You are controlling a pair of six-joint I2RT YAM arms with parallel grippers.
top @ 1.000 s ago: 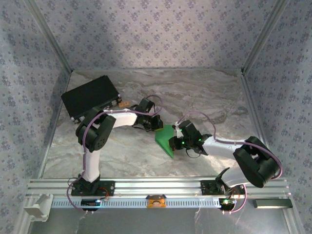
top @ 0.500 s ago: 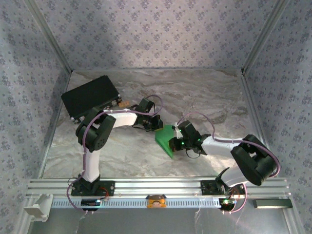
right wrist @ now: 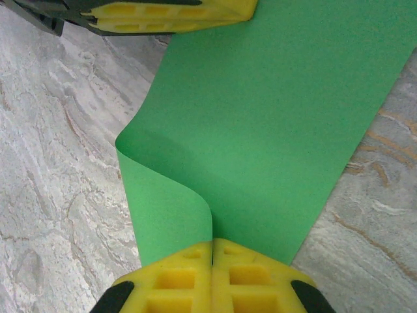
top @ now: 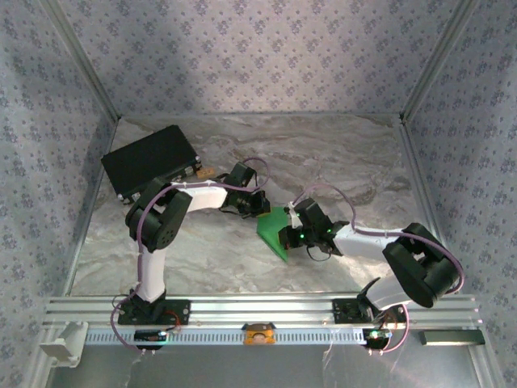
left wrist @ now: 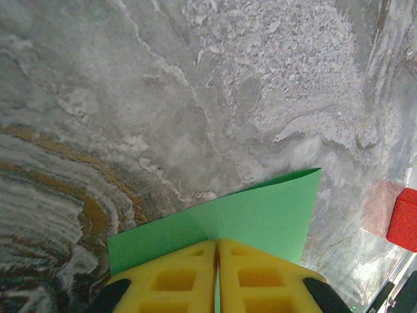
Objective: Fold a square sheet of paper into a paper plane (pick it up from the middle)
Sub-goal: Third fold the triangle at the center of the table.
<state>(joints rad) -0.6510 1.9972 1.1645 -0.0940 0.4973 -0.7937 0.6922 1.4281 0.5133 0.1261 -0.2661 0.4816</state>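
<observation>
Only container is the black case (top: 149, 162), far left on the table (top: 339, 153), just behind the left arm. It lies flat with its top side unbroken, so we cannot tell what is inside. Nothing sits on top of it.

The square sheet of paper (top: 271, 229) is mid-table, between the two wrists. The left gripper (top: 264, 210) presses down on it near its far edge and the right gripper (top: 287, 235) pinches its near-right edge. We cannot tell if the sheet's low corner touches the table.

From the top view we get the layout, but the fingers are too small to read.

In the left wrist view, the yellow fingers (left wrist: 176, 277) are pressed together with their tips pressing on top of the green sheet. One sheet corner points up and right over the marble. A red block (left wrist: 404, 219) sits at the right edge, well apart from the paper. We cannot pick it out from above.

In the right wrist view, the right gripper (right wrist: 212, 246) is closed tight on the sheet. The paper bows here, with a curled lobe at the left rolling under toward the pads. The left gripper's yellow fingers (right wrist: 169, 12) show at the top, on the opposite edge. The sheet is plain and we see no sharp crease.
</observation>
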